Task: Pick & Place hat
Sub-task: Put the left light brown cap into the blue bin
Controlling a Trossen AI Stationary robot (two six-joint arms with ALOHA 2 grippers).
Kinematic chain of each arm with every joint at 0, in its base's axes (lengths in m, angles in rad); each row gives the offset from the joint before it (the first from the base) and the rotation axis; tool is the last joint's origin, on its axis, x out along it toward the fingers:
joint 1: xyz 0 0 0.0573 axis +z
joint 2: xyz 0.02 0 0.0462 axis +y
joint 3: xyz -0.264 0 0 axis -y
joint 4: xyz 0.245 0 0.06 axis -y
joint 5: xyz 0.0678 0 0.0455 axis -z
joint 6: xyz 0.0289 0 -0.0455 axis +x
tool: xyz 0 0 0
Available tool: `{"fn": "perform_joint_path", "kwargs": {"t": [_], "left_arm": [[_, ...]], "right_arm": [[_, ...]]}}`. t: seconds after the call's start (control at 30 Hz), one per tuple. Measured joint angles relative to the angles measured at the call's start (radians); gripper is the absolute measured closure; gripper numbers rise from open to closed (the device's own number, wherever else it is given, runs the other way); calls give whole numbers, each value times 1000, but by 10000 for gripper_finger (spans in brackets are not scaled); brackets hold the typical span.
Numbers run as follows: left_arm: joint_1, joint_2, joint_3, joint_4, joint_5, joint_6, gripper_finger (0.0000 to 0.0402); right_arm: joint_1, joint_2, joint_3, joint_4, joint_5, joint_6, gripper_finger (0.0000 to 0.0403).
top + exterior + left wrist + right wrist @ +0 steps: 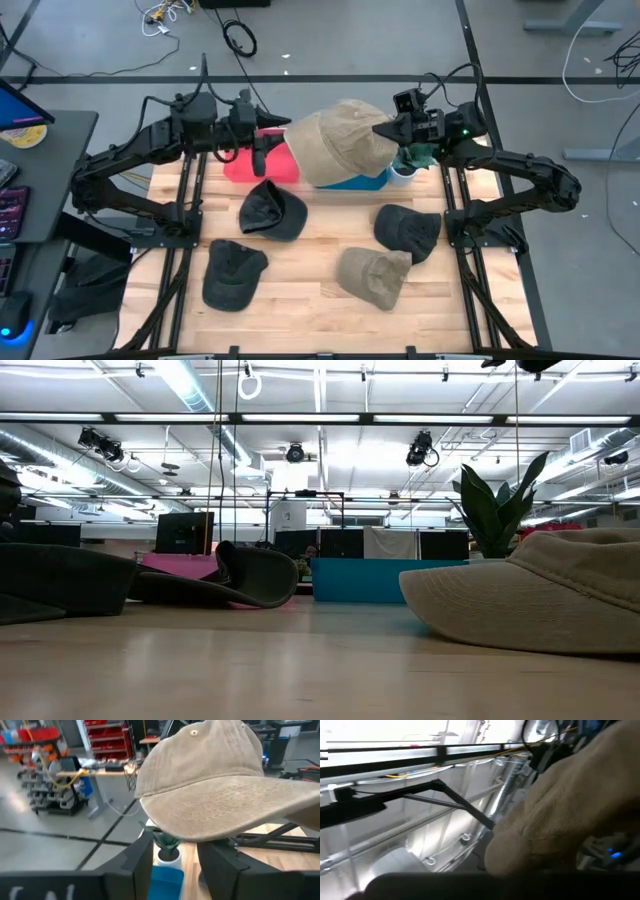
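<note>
A tan hat [340, 140] hangs in the air over the far middle of the table, above a blue box [355, 181]. My right gripper [386, 130] is shut on the hat's right side. My left gripper [283, 126] is at the hat's left edge, open. In the left wrist view its two fingers [142, 865] stand apart just under the hat's brim [225, 805], and I cannot tell whether they touch it. In the right wrist view tan cloth [570, 805] fills the space in front of the gripper. My right gripper holds the tan hat by the right-hand side of its crown [376, 136], coming from the table's right. The hat's own cloth hides one of the fingertips, so the kind of hold does not show. The hat is lifted clear of the table, its crown up.
A pink box [245, 166] and a potted plant [405, 165] flank the blue box at the far edge. Dark hats [272, 210], [232, 272], [408, 230] and an olive hat [375, 276] lie on the wooden table [310, 300]. Bare wood shows along the near edge.
</note>
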Motion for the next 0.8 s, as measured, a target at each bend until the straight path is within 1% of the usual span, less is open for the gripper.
{"fn": "perform_joint_path", "kwargs": {"t": [0.1, 0.2, 0.33, 0.63, 0.7, 0.8], "left_arm": [[0, 0, 0, -22, -8, -2, 229], [0, 0, 0, -49, -40, -3, 224], [0, 0, 0, -125, -87, -33, 223], [0, 0, 0, -212, -130, -57, 223], [0, 0, 0, -215, -148, -63, 223], [2, 0, 0, -220, -158, -75, 223]], "right_arm": [[-2, -26, 0, -108, 0, -71, 402], [-2, -41, 0, -180, -7, -116, 402], [-2, -58, 0, -197, -6, -137, 402], [-13, -69, 0, -209, 28, -144, 403], [-13, -70, 5, -248, 35, -161, 403], [-13, -68, 43, -371, 35, -229, 403]]}}
